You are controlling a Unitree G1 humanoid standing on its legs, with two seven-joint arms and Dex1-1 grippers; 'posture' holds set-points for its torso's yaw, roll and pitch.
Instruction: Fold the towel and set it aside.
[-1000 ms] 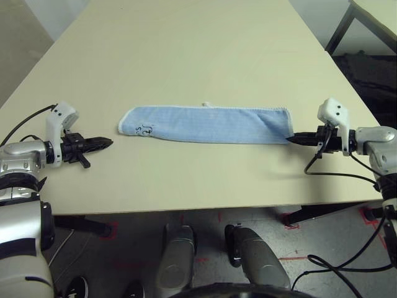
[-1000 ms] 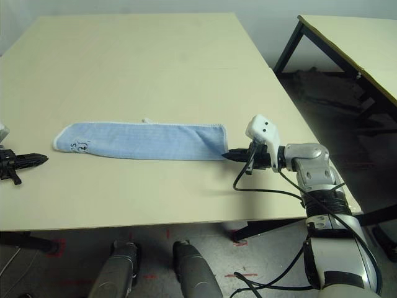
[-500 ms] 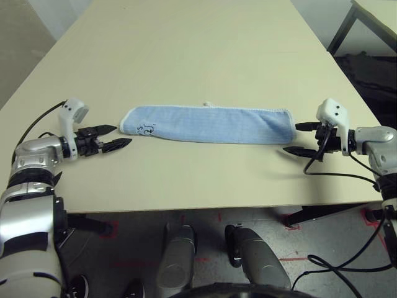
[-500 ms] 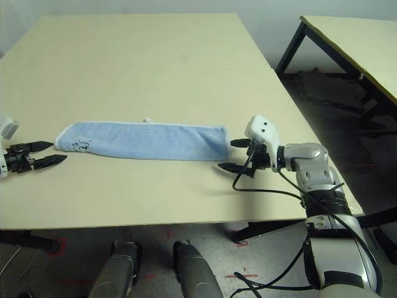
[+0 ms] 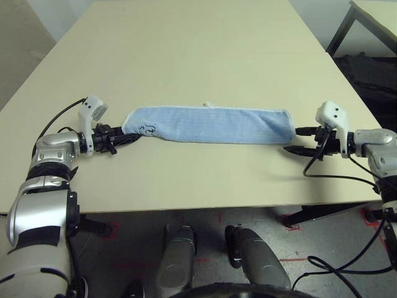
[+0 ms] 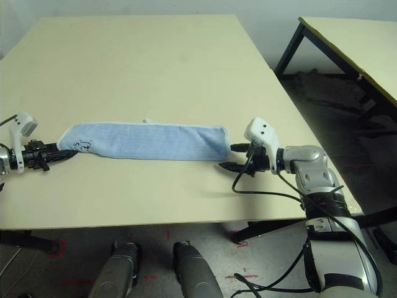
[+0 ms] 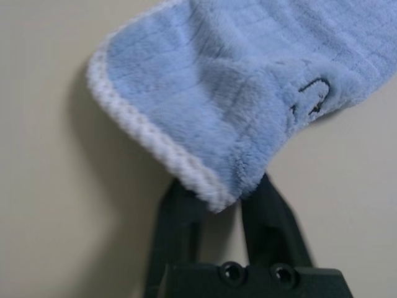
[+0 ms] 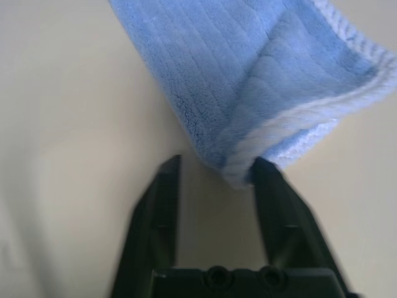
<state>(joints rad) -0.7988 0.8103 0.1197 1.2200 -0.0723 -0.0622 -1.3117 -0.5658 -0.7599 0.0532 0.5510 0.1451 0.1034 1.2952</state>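
Cream tabletop (image 5: 198, 56) bears the towel (image 5: 211, 125): left jaws close on it, right jaws parted.

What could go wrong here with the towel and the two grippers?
1. The right gripper is open at the towel end, not yet clamped; lifting now could leave the towel behind.
2. The left gripper is closing on a thin corner pinch, which may slip.

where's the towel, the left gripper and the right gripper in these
towel (image 5: 211, 124), left eye view, middle of the blue cloth
left gripper (image 5: 131, 138), left eye view, fingertips at the towel's end
right gripper (image 5: 293, 139), left eye view, between its two fingertips
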